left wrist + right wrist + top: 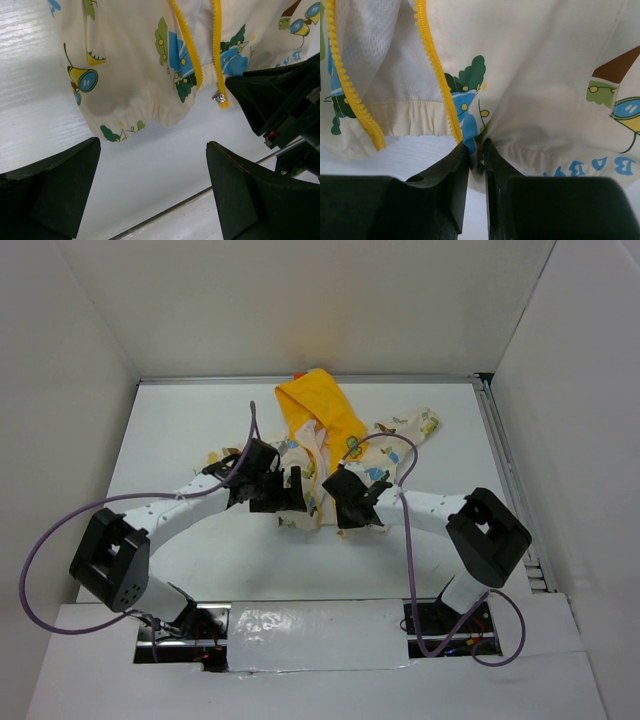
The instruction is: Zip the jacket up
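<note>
The right tool [476, 150] pinches the jacket [535, 90] hem beside the zipper [437, 75]; the left tool [152, 165] gapes wide, holding nothing.

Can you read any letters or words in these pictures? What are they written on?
"BAB": blue letters near the hem of the jacket, right wrist view; marks left of them are creased, unreadable.
Blue print on the jacket, left wrist view: too blurred to read.
No other text shows.

Blue letters [592, 167] reading "B A B", the next cut off, stand on the jacket [545, 90] by its hem.
</note>
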`<state>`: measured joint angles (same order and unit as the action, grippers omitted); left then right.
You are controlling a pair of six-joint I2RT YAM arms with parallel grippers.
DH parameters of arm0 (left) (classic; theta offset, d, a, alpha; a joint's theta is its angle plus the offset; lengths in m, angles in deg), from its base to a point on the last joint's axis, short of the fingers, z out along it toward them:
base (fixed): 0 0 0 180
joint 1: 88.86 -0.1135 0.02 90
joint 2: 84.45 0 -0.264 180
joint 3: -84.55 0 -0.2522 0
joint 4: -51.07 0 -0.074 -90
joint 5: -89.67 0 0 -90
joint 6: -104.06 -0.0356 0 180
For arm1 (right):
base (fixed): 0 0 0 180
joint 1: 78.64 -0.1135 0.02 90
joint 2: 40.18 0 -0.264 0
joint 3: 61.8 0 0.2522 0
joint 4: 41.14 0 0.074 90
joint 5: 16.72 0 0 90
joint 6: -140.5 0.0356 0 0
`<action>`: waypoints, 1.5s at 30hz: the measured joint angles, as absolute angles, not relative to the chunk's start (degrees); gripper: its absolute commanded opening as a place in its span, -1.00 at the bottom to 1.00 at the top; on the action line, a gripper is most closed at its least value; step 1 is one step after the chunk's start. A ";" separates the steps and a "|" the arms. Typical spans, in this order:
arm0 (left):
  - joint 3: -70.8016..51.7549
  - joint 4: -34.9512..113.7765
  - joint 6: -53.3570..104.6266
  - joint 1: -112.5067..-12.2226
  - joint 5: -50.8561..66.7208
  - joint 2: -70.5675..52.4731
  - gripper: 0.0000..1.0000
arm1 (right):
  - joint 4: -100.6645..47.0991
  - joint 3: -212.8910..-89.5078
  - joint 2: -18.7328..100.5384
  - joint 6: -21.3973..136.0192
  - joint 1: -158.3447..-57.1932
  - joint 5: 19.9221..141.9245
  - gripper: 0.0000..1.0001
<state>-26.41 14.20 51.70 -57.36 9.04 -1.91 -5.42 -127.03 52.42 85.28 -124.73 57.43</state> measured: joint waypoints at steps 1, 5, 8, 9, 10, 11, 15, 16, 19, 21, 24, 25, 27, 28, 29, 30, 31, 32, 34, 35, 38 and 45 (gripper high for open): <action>-25.55 13.82 51.75 -56.88 8.47 -0.93 0.99 | -5.44 -127.03 52.29 85.30 -124.73 57.45 -0.55; -22.76 12.16 51.83 -54.23 5.61 2.77 0.99 | -5.75 -125.87 49.32 85.35 -124.66 57.91 -0.75; -20.64 10.57 52.03 -52.35 3.40 5.89 0.95 | -6.91 -123.66 44.51 85.33 -123.98 59.13 -0.77; -20.07 10.09 52.05 -51.89 2.92 6.92 0.94 | -7.39 -122.90 43.06 85.35 -123.50 59.79 -0.77; -19.63 9.76 52.05 -51.61 2.57 7.88 0.91 | -7.72 -122.24 41.82 85.33 -122.83 60.57 -0.79; -19.21 9.45 52.05 -51.52 2.24 8.69 0.89 | -8.20 -121.48 40.66 85.30 -122.00 61.51 -0.81; -17.25 8.64 51.97 -51.54 1.37 12.03 0.71 | -10.32 -118.20 37.32 85.33 -119.04 65.42 -0.82; -16.79 8.64 51.88 -51.54 1.30 12.76 0.69 | -10.69 -117.76 37.05 85.33 -118.50 66.15 -0.82; -15.63 8.77 51.79 -51.30 1.26 15.05 0.69 | -11.56 -116.97 36.86 85.33 -117.67 68.00 -0.83; -15.15 8.80 51.81 -50.76 1.23 16.27 0.70 | -12.29 -116.58 36.83 85.33 -117.38 68.66 -0.83; -14.52 8.49 51.97 -49.69 0.91 16.93 0.70 | -12.99 -116.14 36.83 85.33 -117.23 69.47 -0.83; -14.27 8.21 52.01 -49.36 0.77 16.93 0.70 | -13.27 -116.03 36.83 85.33 -117.23 69.53 -0.83; -13.75 7.51 52.29 -48.81 0.43 16.93 0.70 | -13.47 -115.84 36.81 85.33 -117.21 69.66 -0.83; -13.38 6.92 53.06 -48.46 -0.14 16.93 0.70 | -13.68 -115.60 36.70 85.35 -117.21 69.66 -0.83; -13.03 6.28 53.56 -48.09 -0.67 16.89 0.71 | -13.71 -115.38 36.57 85.37 -117.21 69.64 -0.83; -12.74 5.67 53.95 -47.72 -1.35 16.80 0.71 | -13.71 -115.18 36.35 85.41 -117.21 69.62 -0.83; -12.46 5.12 54.65 -47.17 -1.91 16.62 0.71 | -13.82 -114.92 36.07 85.52 -117.21 69.60 -0.83; -12.29 4.67 54.87 -46.71 -2.31 16.43 0.72 | -13.97 -114.57 35.65 85.61 -117.12 69.58 -0.83; -12.02 4.32 54.94 -45.73 -2.48 16.06 0.71 | -14.23 -113.67 34.67 85.85 -116.97 69.58 -0.82; -12.00 4.43 54.92 -45.42 -2.46 15.99 0.71 | -14.21 -113.21 34.02 86.02 -116.84 69.58 -0.82; -11.74 4.12 54.96 -44.77 -2.35 16.06 0.67 | -14.34 -112.21 32.42 86.31 -116.47 69.56 -0.82; -8.61 3.35 54.96 -44.83 -2.61 19.33 0.41 | -14.95 -110.63 29.03 86.40 -115.42 70.76 -0.81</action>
